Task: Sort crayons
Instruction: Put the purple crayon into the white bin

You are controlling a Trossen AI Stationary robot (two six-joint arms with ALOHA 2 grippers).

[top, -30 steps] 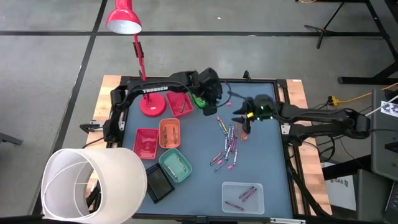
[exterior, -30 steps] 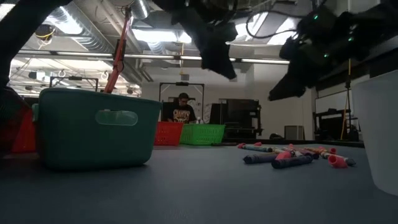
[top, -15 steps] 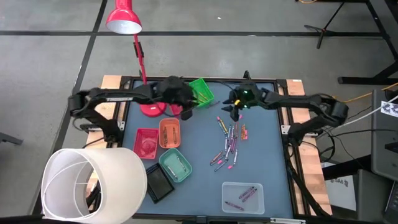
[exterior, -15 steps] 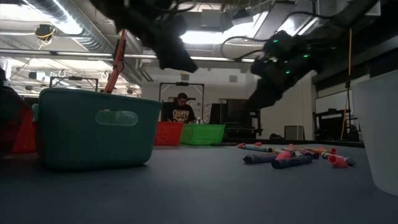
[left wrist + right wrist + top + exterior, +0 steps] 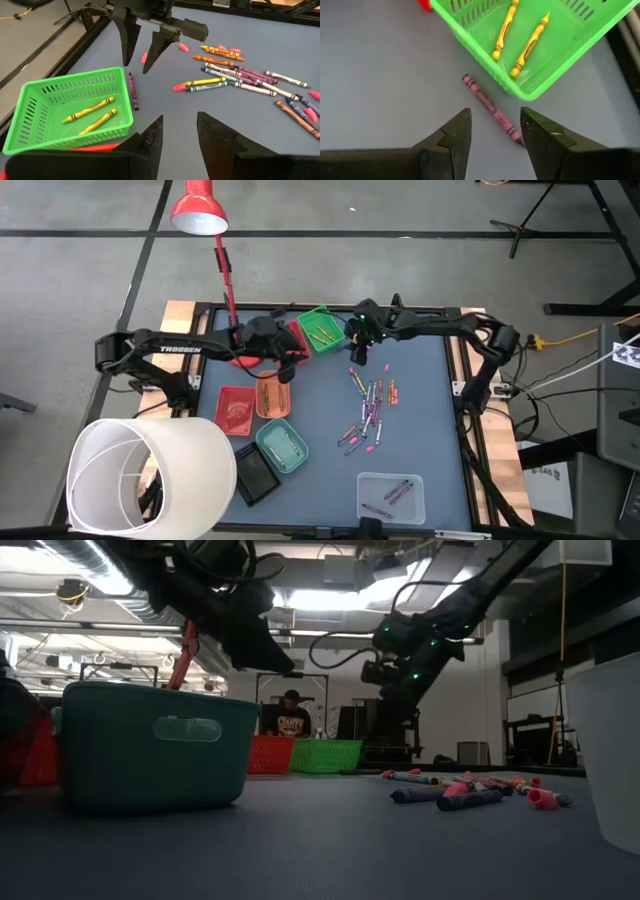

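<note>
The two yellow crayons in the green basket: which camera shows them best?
The right wrist view: the two yellow crayons lie close and unobstructed in the green basket. The left wrist view shows them smaller. The high view gives only faint streaks. The low view shows the basket's wall, not its contents.

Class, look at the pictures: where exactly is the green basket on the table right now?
In the high view the green basket sits at the table's far edge, near the middle, between the left gripper and right gripper, holding two yellow crayons.
</note>
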